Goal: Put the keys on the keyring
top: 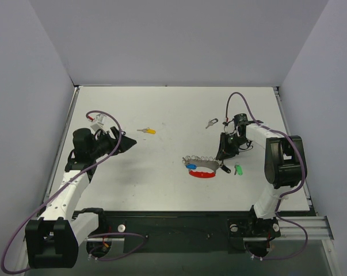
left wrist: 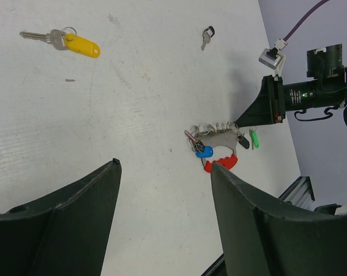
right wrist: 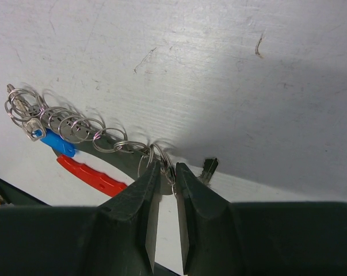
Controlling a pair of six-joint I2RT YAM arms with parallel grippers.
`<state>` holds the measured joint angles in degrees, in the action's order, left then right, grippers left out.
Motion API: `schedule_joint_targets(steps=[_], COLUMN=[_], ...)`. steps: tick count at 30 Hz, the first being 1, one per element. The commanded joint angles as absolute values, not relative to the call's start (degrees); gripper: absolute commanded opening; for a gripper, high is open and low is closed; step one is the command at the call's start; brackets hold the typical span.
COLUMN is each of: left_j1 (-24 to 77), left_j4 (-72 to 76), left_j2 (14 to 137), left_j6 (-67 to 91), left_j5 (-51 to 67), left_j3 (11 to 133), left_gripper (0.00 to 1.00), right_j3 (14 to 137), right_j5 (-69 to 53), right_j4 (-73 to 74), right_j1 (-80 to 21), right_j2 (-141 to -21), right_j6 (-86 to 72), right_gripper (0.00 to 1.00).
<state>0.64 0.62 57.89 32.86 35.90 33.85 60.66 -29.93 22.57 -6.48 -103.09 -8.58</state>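
Right gripper [right wrist: 166, 171] is slightly open at the end ring of silver coil keyring with red plastic piece [top: 203, 173], centre-right on the surface [top: 161, 109]. Blue-capped key [top: 191, 167] appears threaded; yellow-capped key [top: 147, 131] and green-capped key [top: 239, 169] lie loose. Left gripper [left wrist: 164, 164] gapes empty.

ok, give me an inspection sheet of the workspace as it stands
Surface: white table, lightly scuffed, nothing spilled.
Job's things: keyring with red piece mid-table, blue key at one end; black key and green key beside the other end; yellow key loose, apart to the left.
Clutter: small key with black loop lying apart, far side.
Claws: left claw open, above bare table, holding nothing; right claw slightly open at the keyring's end ring.
Cables: purple cable looped on each arm, not touching the keys.
Surroundings: plain grey walls on three sides; black rail at the arm bases.
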Motion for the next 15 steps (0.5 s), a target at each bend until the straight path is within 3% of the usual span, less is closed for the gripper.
schedule_joint_targets(steps=[1, 15], left_j1=[0.26, 0.26], left_j4=[3.78, 3.95], left_j2=[57.92, 57.74], left_j6=[33.4, 33.4], left_j5=[37.09, 37.18], left_j3=[35.51, 35.42], left_gripper=[0.73, 0.73], right_j3=[61.26, 61.35], right_j5=[-32.17, -33.31], right_j4=[25.14, 25.23], right_j1=[-6.94, -6.77], right_j2=[-103.01, -102.39], right_j6=[-8.79, -8.44], right_gripper=[0.14, 0.13])
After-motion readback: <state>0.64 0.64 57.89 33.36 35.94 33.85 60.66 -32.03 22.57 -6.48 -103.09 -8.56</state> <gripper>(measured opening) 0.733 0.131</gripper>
